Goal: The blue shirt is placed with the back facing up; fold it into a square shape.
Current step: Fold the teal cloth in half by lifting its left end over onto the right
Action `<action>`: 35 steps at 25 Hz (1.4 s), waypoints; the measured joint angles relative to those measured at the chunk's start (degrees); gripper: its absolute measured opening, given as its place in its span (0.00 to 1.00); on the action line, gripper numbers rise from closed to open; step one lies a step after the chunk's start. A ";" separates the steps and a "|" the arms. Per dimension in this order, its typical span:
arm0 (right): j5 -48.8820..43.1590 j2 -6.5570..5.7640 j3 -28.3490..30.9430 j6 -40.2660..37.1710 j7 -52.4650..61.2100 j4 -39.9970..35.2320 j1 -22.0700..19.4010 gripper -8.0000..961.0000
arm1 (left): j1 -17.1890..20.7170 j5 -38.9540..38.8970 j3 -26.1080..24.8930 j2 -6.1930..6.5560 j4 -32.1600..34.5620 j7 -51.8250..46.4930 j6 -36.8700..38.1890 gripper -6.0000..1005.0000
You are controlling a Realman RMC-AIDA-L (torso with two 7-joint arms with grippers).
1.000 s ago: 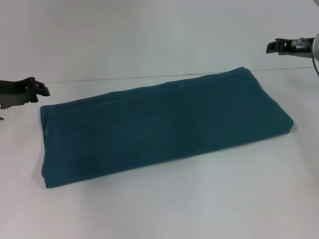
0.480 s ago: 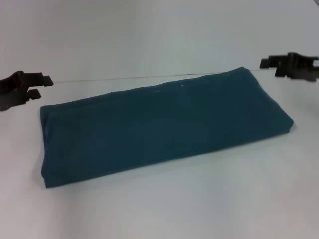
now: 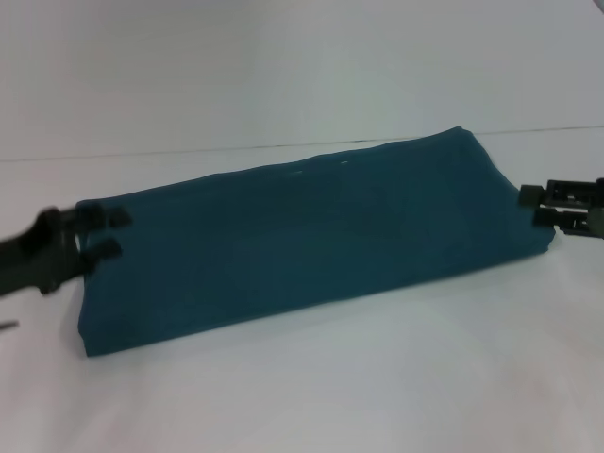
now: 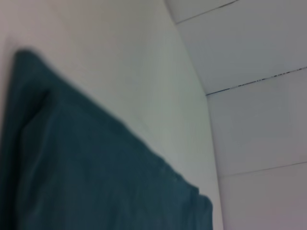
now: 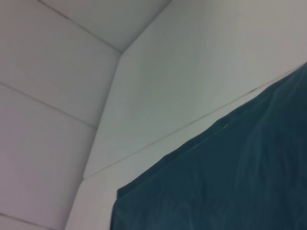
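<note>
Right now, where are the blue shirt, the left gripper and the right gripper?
blue shirt (image 3: 311,250): head view, middle of the folded cloth.
left gripper (image 3: 111,232): head view, between its fingertips, at the shirt's left end.
right gripper (image 3: 528,207): head view, between its fingertips, at the shirt's right end.

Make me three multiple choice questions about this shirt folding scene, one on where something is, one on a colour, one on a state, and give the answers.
1. Where is the left claw?
A. at the shirt's left end
B. over the shirt's middle
C. raised high above the table

2. What colour is the shirt?
A. red
B. dark teal-blue
C. yellow

3. What state is the shirt in?
A. spread flat with sleeves out
B. bunched in a heap
C. folded into a long band

Answers:
1 A: the left claw sits at the left end of the shirt, the right claw at the other end.
2 B: the cloth is dark teal-blue on the white table.
3 C: it lies as a long strip, no sleeves showing.
</note>
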 joint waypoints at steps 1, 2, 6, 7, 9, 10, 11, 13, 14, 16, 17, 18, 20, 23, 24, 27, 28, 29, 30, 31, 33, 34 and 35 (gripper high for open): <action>0.02 -0.12 0.20 -0.75 -0.09 0.00 -0.15 0.70 | 0.43 -0.06 0.00 -0.17 -0.91 0.19 0.10 0.53; 0.02 -0.19 0.30 -1.15 -0.10 0.01 -0.22 0.70 | 0.77 -0.06 0.00 -0.26 -1.68 0.43 0.09 0.53; -0.06 -0.25 0.37 -1.16 -0.23 0.03 -0.24 0.70 | 1.60 0.45 -0.09 -0.27 -4.95 1.27 -0.95 0.53; -0.09 -0.25 0.37 -0.84 -0.30 0.02 -0.12 0.70 | 1.62 0.74 -0.10 -0.22 -5.52 1.31 -1.29 0.53; -0.25 -0.17 0.36 -0.16 -0.49 0.07 0.26 0.70 | 1.73 1.58 -0.11 -0.14 -6.72 1.39 -2.74 0.53; -0.29 -0.13 0.33 0.03 -0.54 0.08 0.38 0.70 | 1.84 1.91 -0.12 -0.15 -7.10 1.39 -3.93 0.53; -0.31 -0.07 0.29 0.18 -0.60 0.10 0.52 0.70 | 1.92 2.06 -0.13 -0.18 -7.45 1.40 -4.90 0.53; -0.34 0.09 0.28 0.26 -0.71 0.13 0.67 0.70 | 2.02 2.16 -0.14 -0.24 -8.27 1.59 -6.62 0.53; -0.34 0.17 0.32 0.28 -0.76 0.13 0.72 0.70 | 1.99 2.19 -0.10 -0.24 -8.74 1.81 -7.40 0.53; -0.34 0.28 0.38 0.31 -0.79 0.14 0.75 0.69 | 1.88 2.49 0.12 -0.23 -9.49 2.15 -8.61 0.53; -0.33 0.31 0.38 0.32 -0.79 0.19 0.75 0.69 | 1.77 2.82 0.25 -0.22 -9.97 2.22 -9.32 0.53; -0.32 0.34 0.38 0.32 -0.79 0.32 0.75 0.69 | 1.72 3.21 0.31 -0.21 -10.37 2.24 -9.98 0.53; -0.28 0.36 0.38 0.34 -0.79 0.54 0.75 0.69 | 1.62 3.66 0.29 -0.19 -10.98 2.28 -10.82 0.53; -0.21 0.37 0.38 0.55 -0.64 0.64 0.77 0.69 | 2.01 2.88 -0.57 -0.26 -10.32 3.07 -9.83 0.53; -0.17 0.37 0.37 0.57 -0.60 0.64 0.80 0.69 | 2.36 2.06 -1.35 -0.33 -9.23 3.76 -8.35 0.53; -0.01 0.29 0.37 0.57 -0.56 0.64 0.90 0.70 | 2.58 1.23 -2.33 -0.20 -5.79 5.15 -4.05 0.53; 0.00 0.27 0.37 0.56 -0.57 0.65 0.93 0.70 | 2.22 1.48 -2.22 0.12 -4.87 5.49 -2.70 0.53; 0.00 0.28 0.36 0.60 -0.61 0.65 0.99 0.69 | 1.39 2.55 -1.90 0.61 -4.32 5.90 -1.42 0.54; 0.01 0.30 0.37 0.67 -0.69 0.64 1.06 0.69 | 0.70 3.27 -1.71 0.97 -4.04 6.14 -0.64 0.55; 0.01 0.32 0.37 0.67 -0.75 0.65 1.13 0.69 | -0.21 4.41 -1.54 1.39 -3.97 6.45 0.16 0.56; 0.01 0.34 0.37 0.70 -0.81 0.65 1.22 0.69 | -1.88 6.00 -1.51 1.89 -3.91 7.01 0.64 0.59; 0.01 0.37 0.36 0.69 -0.84 0.64 1.23 0.69 | -2.26 6.18 -1.54 1.93 -3.90 7.07 0.49 0.60; 0.02 0.40 0.37 0.69 -0.87 0.64 1.24 0.69 | -2.73 6.29 -1.65 2.02 -3.89 7.10 0.13 0.61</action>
